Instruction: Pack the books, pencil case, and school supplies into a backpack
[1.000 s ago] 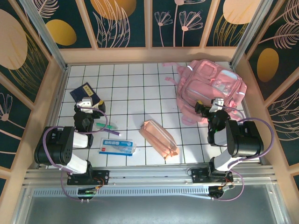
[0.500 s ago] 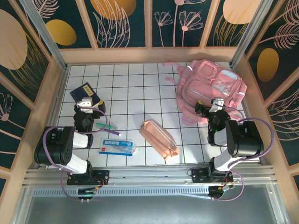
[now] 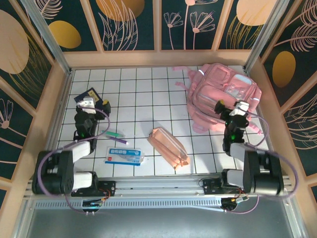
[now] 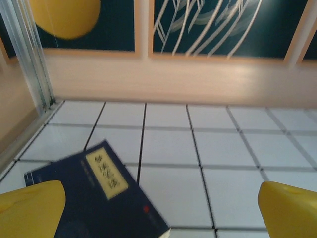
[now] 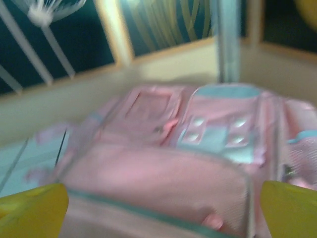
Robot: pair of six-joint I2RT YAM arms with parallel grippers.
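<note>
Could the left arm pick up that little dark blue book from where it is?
Probably yes: the left claw hangs open just above the navy booklet, which lies flat on the tiles with nothing on top of it.

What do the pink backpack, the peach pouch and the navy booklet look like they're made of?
The backpack looks like matte synthetic fabric with mesh at the side. The pouch seems to be soft matte cloth, given its gathered folds. The booklet probably has a matte card cover; it lies flat, with a gold label.

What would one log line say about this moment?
left arm: jaws open, by booklet | right arm: jaws open, facing backpack | pencil case, packet, pen: on table, unpacked
</note>
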